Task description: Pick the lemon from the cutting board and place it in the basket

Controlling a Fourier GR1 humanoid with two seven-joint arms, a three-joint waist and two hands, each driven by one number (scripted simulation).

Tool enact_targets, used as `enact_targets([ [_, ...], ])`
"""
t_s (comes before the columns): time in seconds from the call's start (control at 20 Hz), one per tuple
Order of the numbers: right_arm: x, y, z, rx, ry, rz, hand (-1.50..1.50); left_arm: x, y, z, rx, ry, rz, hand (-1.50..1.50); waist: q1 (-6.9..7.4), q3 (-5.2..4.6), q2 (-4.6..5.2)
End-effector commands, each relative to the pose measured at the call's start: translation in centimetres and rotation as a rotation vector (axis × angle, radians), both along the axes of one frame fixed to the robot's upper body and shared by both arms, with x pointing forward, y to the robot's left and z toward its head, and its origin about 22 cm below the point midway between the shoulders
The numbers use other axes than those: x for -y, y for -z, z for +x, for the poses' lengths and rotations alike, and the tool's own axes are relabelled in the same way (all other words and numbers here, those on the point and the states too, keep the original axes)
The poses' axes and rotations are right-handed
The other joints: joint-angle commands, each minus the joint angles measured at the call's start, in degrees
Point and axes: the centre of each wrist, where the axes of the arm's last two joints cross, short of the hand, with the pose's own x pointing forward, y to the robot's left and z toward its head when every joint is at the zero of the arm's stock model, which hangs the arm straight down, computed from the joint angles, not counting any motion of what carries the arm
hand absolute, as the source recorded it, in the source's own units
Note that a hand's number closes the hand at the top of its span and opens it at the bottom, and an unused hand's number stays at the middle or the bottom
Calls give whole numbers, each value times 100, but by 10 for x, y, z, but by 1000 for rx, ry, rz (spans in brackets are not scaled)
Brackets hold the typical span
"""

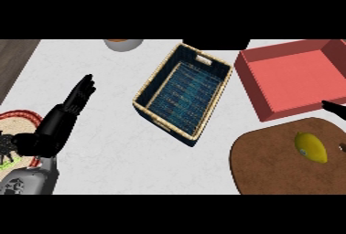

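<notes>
Lemon (310, 146), yellow and oval, lies on the brown rounded wooden cutting board (277, 164) at my lower right, well apart from the dark blue woven basket (183, 94) with its pale straw rim. My right hand (333, 108) is mostly cut off by the right edge, just a black tip above the board, so I cannot tell its fingers. My left hand (76, 103) shows at the left, fingers straight, holding nothing.

The right hand (333, 108) and a grey bowl (123, 44) are cut off by edges.
</notes>
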Motion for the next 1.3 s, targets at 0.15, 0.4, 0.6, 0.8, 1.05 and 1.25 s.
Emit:
enact_targets([
  [0.15, 10, 7, 4, 20, -22, 54, -150, -14, -17, 6, 1, 0, -4, 0, -10, -1, -2],
  [0.4, 13, -13, -3, -2, -55, 73, -150, 26, 0, 9, 1, 3, 6, 0, -30, -2, -6],
  [0.6, 0, -6, 7, 7, -27, 6, -150, 14, 7, -2, 14, 0, -1, 0, -5, -2, -4],
  [0.8, -9, 11, -4, -3, -23, -38, -150, 2, -4, 1, 5, 9, 6, 0, -11, -2, -5],
  [1.05, -22, 30, -6, -5, -31, -68, -150, 15, -2, 12, 12, -3, 10, 0, -21, -1, -2],
  [1.25, -39, 40, -8, 4, -21, -63, -150, -6, 9, -4, 3, 14, -5, 0, -18, -2, -6],
])
